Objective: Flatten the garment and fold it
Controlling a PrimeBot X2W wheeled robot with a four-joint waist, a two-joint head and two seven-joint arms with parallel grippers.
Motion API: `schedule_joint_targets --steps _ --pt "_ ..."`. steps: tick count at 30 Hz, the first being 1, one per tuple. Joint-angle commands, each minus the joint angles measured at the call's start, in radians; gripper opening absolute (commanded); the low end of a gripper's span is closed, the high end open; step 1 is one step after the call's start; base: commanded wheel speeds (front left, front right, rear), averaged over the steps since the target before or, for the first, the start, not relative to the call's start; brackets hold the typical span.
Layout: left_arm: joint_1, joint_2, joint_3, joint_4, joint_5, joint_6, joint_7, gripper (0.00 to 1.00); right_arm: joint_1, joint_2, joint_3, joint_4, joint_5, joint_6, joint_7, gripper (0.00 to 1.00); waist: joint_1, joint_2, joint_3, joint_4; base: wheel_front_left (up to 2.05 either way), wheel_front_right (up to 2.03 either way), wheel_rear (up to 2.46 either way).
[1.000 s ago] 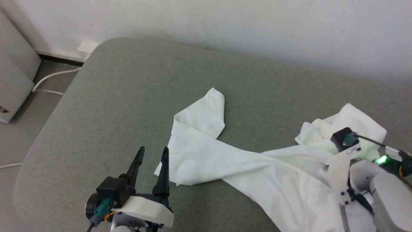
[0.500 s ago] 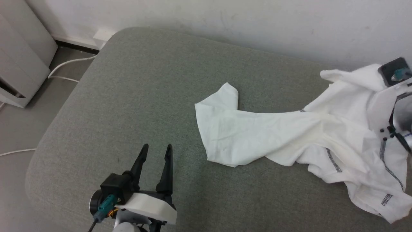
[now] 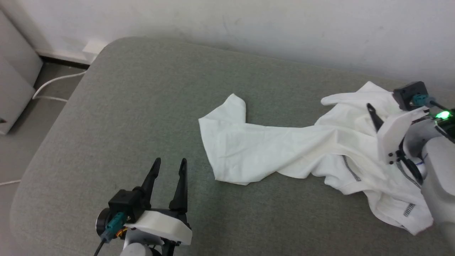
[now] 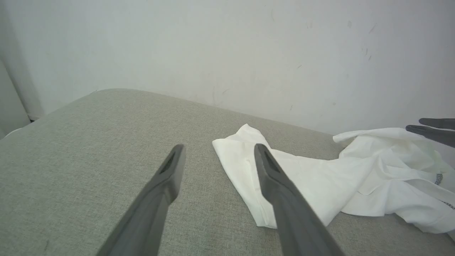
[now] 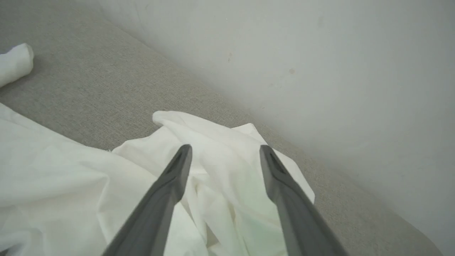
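**Grey upholstered cushion** [image 3: 142, 106]: the bearing surface, with a coarse weave. Expect it to drag a little on cloth when you pull across it.

**The garment** [image 3: 270, 149]: white and thin. It lies on the cushion from the middle of the head view out towards 4 o'clock.
- The middle end lies fairly flat, with one flap turned up towards 12 o'clock.
- The 3 o'clock end is bunched and creased.
- Judge it light, limp and not fragile. It will probably sag from a single pinch and double over itself.
- Take it at two spread points on an edge or seam, not in mid-panel.

**Right hand** [image 5: 225, 147]: at 3 o'clock in the head view. The fingers are parted with nothing between them, poised over the bunched folds.

**Left hand** [image 3: 170, 160]: at 7 o'clock. The fingers are parted and empty above bare cushion. The garment's nearest corner sits off at its 2 o'clock, apart from it.

**Zigzag stitching** [image 3: 351, 170]: dark grey, running along seams near 4 o'clock. These doubled seams are likely the firmest places for you to pinch.
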Motion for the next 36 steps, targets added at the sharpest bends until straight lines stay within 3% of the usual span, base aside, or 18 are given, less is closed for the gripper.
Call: schedule_joint_targets --steps 1,5,12,20,27,28,30,36 --pt "0.005 -0.004 0.010 0.001 0.012 -0.010 -0.005 1.00 0.018 0.009 0.022 -0.042 0.035 -0.002 -0.020 1.00 0.0000 -0.0001 -0.038 -0.049 0.00 0.00 0.00" --pt "0.015 -0.006 0.017 0.003 0.019 -0.015 -0.005 1.00 0.098 0.012 0.098 -0.167 0.126 -0.002 0.014 1.00 0.0000 -0.0001 -0.057 -0.089 0.00 0.00 0.00" --pt "0.017 -0.008 0.014 0.015 0.024 -0.025 -0.005 1.00 0.239 -0.055 0.232 -0.405 0.248 -0.002 0.226 1.00 0.0000 -0.0001 -0.051 -0.123 0.00 0.00 0.00" --pt "0.006 -0.009 0.008 0.022 0.024 -0.027 -0.005 1.00 0.280 -0.074 0.209 -0.497 0.230 -0.002 0.320 1.00 0.0000 -0.0001 -0.022 -0.117 0.00 0.00 0.00" --pt "-0.011 -0.010 0.004 0.027 0.024 -0.029 -0.005 1.00 0.290 -0.072 0.172 -0.503 0.206 -0.002 0.359 1.00 0.0000 -0.0001 0.004 -0.093 0.00 0.00 0.00" --pt "-0.012 -0.010 0.003 0.027 0.023 -0.028 -0.005 1.00 0.290 -0.071 0.170 -0.500 0.204 -0.002 0.362 0.97 0.0000 -0.0001 0.007 -0.092 0.00 0.00 0.00" --pt "-0.014 -0.010 -0.001 0.026 0.018 -0.027 -0.005 1.00 0.288 -0.072 0.173 -0.491 0.197 -0.002 0.370 0.03 0.0000 -0.0001 0.015 -0.088 0.00 0.00 0.00" --pt "-0.014 -0.010 -0.007 0.027 0.011 -0.016 -0.005 1.00 0.274 -0.067 0.149 -0.481 0.164 -0.002 0.322 0.00 0.0000 -0.0001 0.014 -0.098 0.00 0.00 0.00"
